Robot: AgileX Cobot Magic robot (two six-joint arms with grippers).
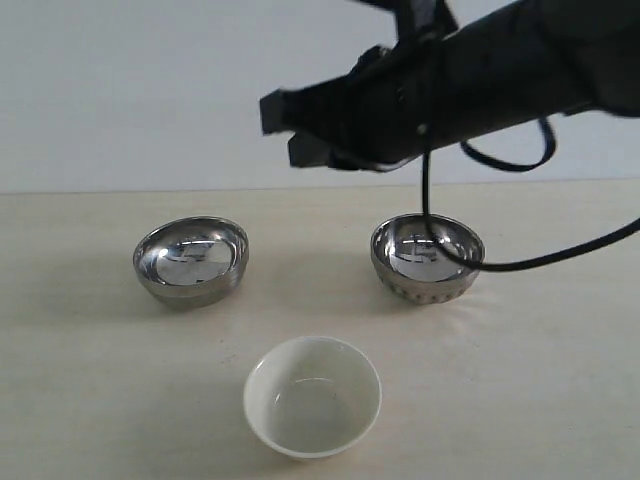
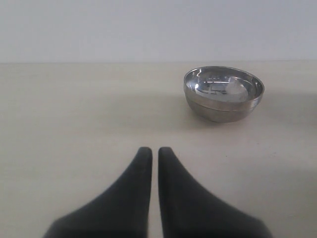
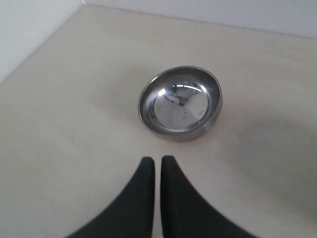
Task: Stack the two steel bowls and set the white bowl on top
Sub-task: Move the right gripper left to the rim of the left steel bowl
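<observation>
On the left of the table stands the smooth steel bowl [image 1: 191,260], and the ribbed steel bowl [image 1: 427,258] stands on the right, both upright and empty. The white bowl [image 1: 313,395] sits nearer the front, between them, and is empty too. My right gripper [image 1: 280,128] hangs high above the table between the two steel bowls. In the right wrist view the right gripper [image 3: 157,159] is shut on nothing, short of the smooth bowl [image 3: 180,103]. My left gripper [image 2: 151,149] is shut and empty, well above the table, well apart from a steel bowl [image 2: 224,93].
The beige table [image 1: 80,380] meets a white wall [image 1: 120,80] at the back. A black cable [image 1: 560,250] from the right arm loops over the ribbed bowl. The left arm does not show in the exterior view.
</observation>
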